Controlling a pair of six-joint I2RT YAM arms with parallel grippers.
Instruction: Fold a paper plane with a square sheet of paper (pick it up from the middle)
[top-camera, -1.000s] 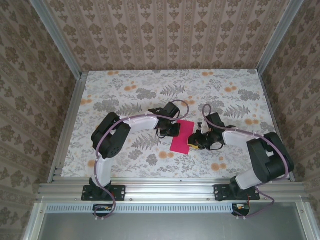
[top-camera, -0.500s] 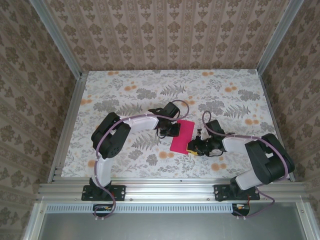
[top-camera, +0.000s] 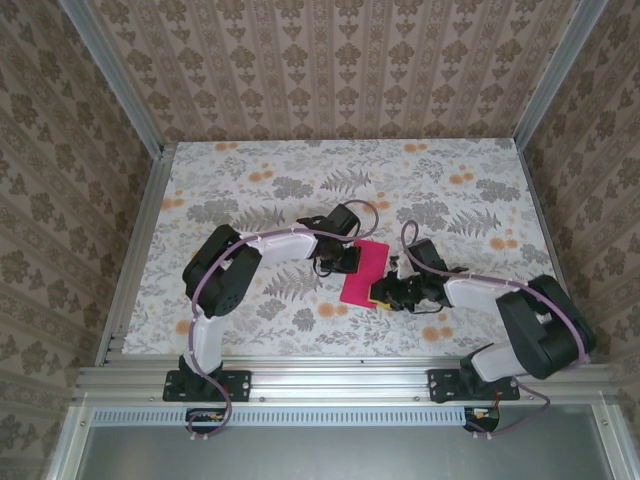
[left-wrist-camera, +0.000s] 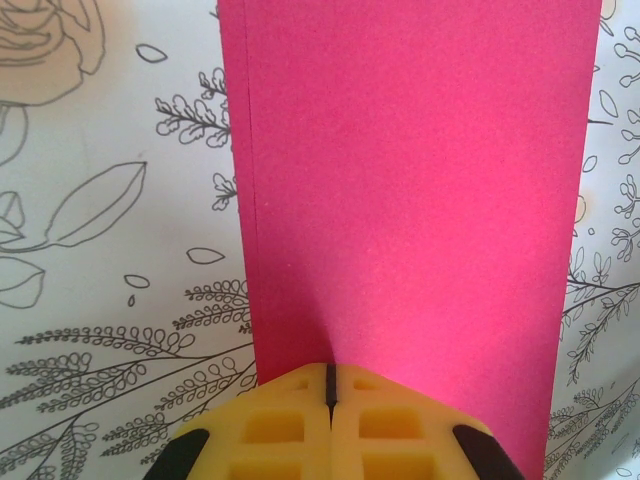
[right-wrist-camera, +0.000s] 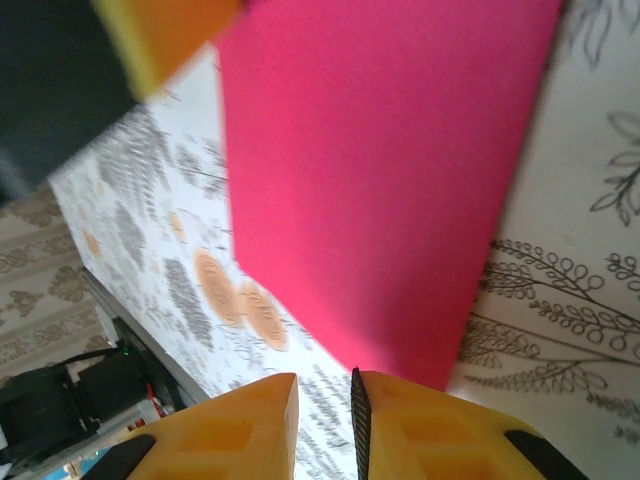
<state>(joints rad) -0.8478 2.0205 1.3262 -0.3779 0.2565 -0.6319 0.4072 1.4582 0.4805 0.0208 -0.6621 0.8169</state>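
Right gripper (top-camera: 384, 292) is creeping in since a second ago and is now nudging the 4 o'clock corner of the square sheet of paper (top-camera: 365, 268).

I'm reading this as the centre-crease step. The sheet is lying on the table (top-camera: 250, 190) just 5 o'clock of its middle, folded to a narrow strip. Left gripper (top-camera: 345, 260) is clenched, pressing the 9 o'clock edge. Right jaws are sitting slightly apart, grasping nothing. Next I'm guessing one finger needs slipping under that corner without dragging the strip.
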